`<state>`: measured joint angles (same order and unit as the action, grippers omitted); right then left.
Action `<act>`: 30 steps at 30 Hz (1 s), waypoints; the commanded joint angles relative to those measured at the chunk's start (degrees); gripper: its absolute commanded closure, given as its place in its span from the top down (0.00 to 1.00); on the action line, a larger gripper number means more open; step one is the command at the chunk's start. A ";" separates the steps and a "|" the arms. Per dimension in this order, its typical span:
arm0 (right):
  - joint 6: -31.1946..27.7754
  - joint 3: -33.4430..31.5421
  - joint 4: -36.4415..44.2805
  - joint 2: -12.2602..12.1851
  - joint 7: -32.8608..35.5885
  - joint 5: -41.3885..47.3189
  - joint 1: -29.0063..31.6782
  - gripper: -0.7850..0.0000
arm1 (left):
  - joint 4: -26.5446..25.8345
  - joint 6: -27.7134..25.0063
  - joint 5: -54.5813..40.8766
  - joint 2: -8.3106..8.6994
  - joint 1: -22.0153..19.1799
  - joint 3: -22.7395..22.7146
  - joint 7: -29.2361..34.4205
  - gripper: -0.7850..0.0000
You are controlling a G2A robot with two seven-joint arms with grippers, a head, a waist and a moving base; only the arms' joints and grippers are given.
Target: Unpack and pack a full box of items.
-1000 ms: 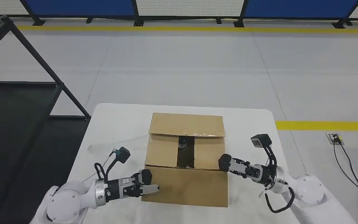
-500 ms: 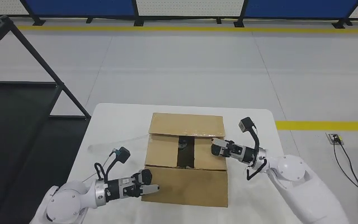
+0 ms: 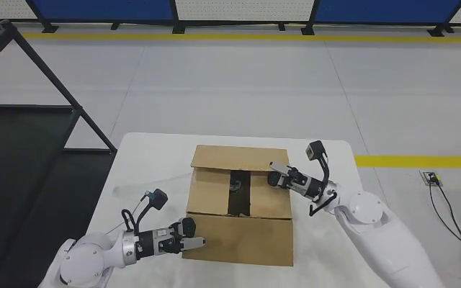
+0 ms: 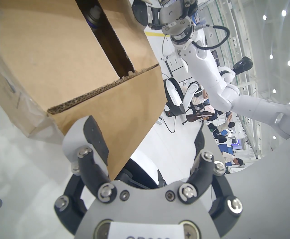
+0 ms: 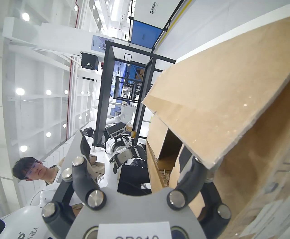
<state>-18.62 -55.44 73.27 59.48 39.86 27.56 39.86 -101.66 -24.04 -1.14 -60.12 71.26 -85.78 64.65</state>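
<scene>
From above, the cardboard box (image 3: 241, 205) sits mid-counter (image 3: 144, 165), reaching toward the near edge. Its flaps are nearly shut over a dark slit. The left pincer (image 3: 193, 236) is at the box's near corner and the right pincer (image 3: 274, 177) at the far flap (image 3: 240, 160).

In the left wrist view, the left pincer (image 4: 146, 129) gapes wide around a flap corner, gripping nothing. A dark bottle-like item (image 4: 93, 15) shows in the slit.

In the right wrist view, the right pincer (image 5: 134, 144) is spread too, one finger tucked under the far flap (image 5: 215, 108).

Unpacking looks barely begun, with packing all ahead.

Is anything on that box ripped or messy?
Yes. The brown cardboard box has ragged, torn edges on its top flaps beside the opening, with frayed bits of card. The flaps do not meet, leaving a dark gap.
</scene>
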 commanded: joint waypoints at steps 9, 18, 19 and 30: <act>1.25 0.96 -0.41 1.15 -1.72 -0.44 -2.24 1.00 | 0.00 0.00 0.00 0.00 0.00 0.00 0.00 1.00; 1.58 0.98 0.33 1.30 -2.68 -0.17 -1.69 1.00 | 0.00 0.00 0.00 0.00 0.00 0.00 0.00 1.00; 1.56 0.99 0.63 1.48 -3.67 -0.24 -1.76 1.00 | 0.00 0.00 0.00 0.00 0.00 0.00 0.00 1.00; -1.54 3.97 -4.63 5.19 -15.98 -2.55 -7.43 1.00 | 0.00 0.00 0.00 0.00 0.00 0.00 0.00 1.00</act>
<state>-20.48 -51.82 69.75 64.30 24.68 25.20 33.29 -101.66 -24.04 -1.14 -60.12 71.26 -85.78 64.65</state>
